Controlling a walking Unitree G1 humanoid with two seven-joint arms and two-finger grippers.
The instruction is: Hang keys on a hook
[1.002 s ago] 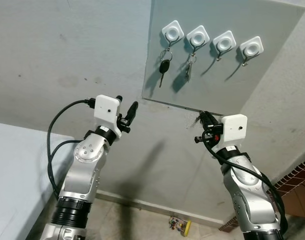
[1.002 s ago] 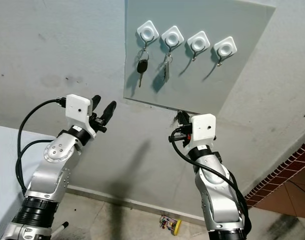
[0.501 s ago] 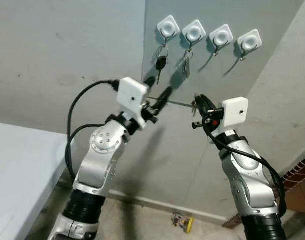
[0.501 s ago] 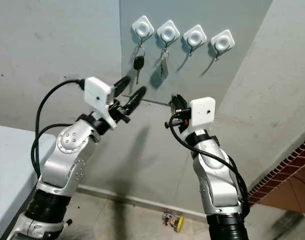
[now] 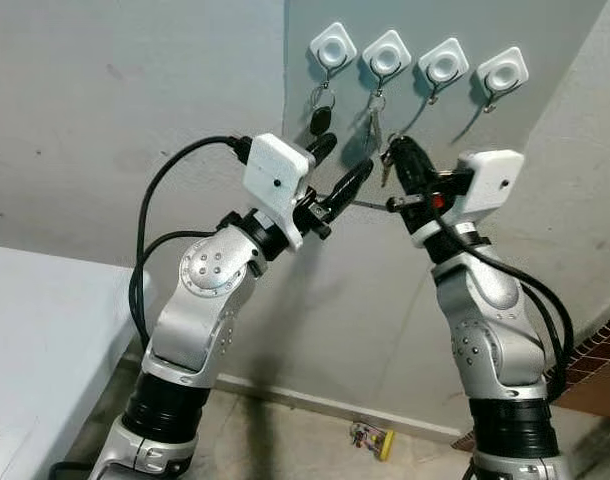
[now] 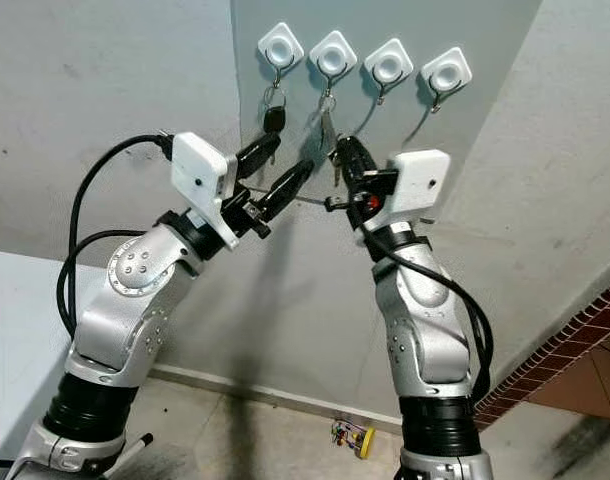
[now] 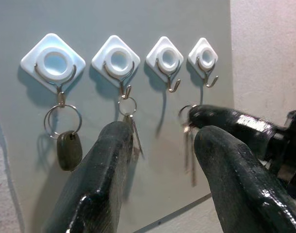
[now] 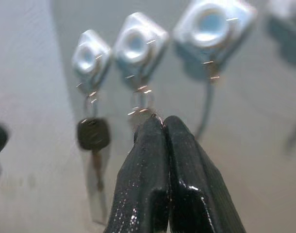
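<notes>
1. Grey plastered wall fills the background, with a flat grey rectangular board (image 5: 455, 150) fixed to it and a tiled floor below.
2. Four white diamond-shaped plastic hook plates with metal hooks run in a row along the board's top edge: first hook (image 7: 53, 63), second hook (image 7: 119, 60), third hook (image 7: 168, 59) and fourth hook (image 7: 204, 56), counted from the board's left edge.
3. From the first hook hangs a black-headed car key on a metal ring (image 7: 68, 145).
4. From the second hook hangs a small bunch of silver keys (image 7: 131, 124) on a ring.
5. Right claw (image 6: 343, 160) is raised in front of the board, just below the second and third hooks; its two black fingers are pressed together on a silver ring of keys (image 7: 188, 141), which dangles from the fingertips in front of the board, under the third hook and not on it.
6. Left claw (image 5: 337, 170) is raised beside it, near the board's lower left part, fingers spread apart and empty.
7. A small coloured object (image 5: 373, 437) lies on the floor at the foot of the wall.
8. A pale tabletop (image 5: 35, 340) sits at the robot's left.
</notes>
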